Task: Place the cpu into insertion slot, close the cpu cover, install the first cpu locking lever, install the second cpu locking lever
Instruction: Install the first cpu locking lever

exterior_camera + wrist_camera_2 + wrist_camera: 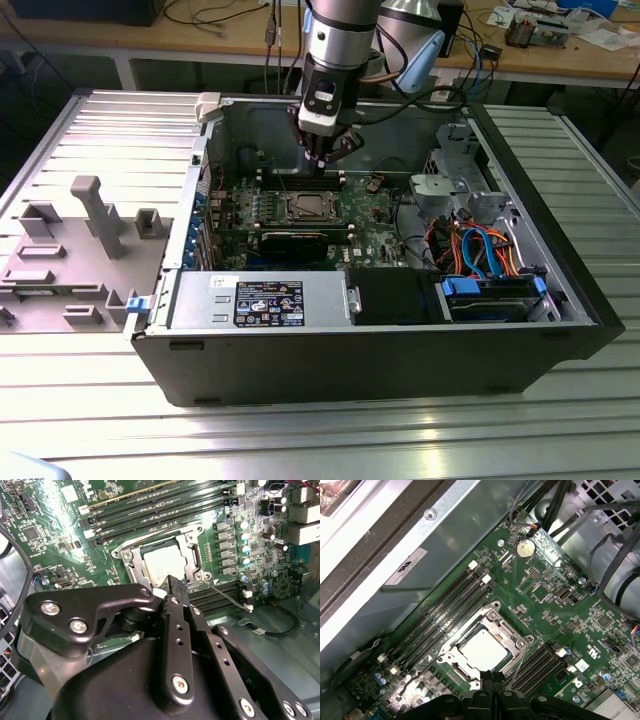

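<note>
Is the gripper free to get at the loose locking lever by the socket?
Probably yes. The gripper hangs just above the cpu cover's edge, and the locking lever slants out over the memory slots right beside it, with nothing lying across it.

The chip (pixel 484 650) is pale silver, its frame (pixel 496 614) shiny silver, the board (pixel 545 615) green with black slots (pixel 449 611), the gripper (pixel 487 676) black.
</note>
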Available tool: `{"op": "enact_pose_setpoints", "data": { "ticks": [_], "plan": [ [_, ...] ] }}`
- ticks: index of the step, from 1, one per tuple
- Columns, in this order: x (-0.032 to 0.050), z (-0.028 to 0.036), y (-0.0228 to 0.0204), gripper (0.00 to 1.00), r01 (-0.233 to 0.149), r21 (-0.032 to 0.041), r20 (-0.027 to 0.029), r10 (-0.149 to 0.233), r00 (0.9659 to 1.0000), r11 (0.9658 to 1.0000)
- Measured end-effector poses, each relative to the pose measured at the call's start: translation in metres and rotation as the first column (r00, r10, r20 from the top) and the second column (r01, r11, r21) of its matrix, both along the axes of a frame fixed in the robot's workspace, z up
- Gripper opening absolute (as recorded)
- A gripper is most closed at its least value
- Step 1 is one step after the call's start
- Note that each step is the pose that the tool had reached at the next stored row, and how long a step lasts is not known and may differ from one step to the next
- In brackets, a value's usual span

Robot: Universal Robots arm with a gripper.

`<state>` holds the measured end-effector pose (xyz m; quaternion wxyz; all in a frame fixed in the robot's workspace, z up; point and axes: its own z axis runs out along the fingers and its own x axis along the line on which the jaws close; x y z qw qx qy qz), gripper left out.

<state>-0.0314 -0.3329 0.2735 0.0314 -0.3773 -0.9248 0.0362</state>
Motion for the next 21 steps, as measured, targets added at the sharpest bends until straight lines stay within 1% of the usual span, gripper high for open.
{"op": "enact_pose_setpoints", "data": {
  "ticks": [2,16,19,21],
  "plan": [
    [0.0000,0.0000,0.0000,0.11,-0.011,0.0000,-0.0001,0.011,0.9999,0.9999],
    [0.0000,0.0000,0.0000,0.11,-0.045,0.0000,-0.0001,0.045,0.9990,0.9990],
    [0.0000,0.0000,0.0000,0.11,-0.087,0.0001,0.0000,0.087,0.9962,0.9962],
    [0.0000,0.0000,0.0000,0.11,-0.091,0.0000,0.0000,0.091,0.9958,0.9958]
  ]
}}
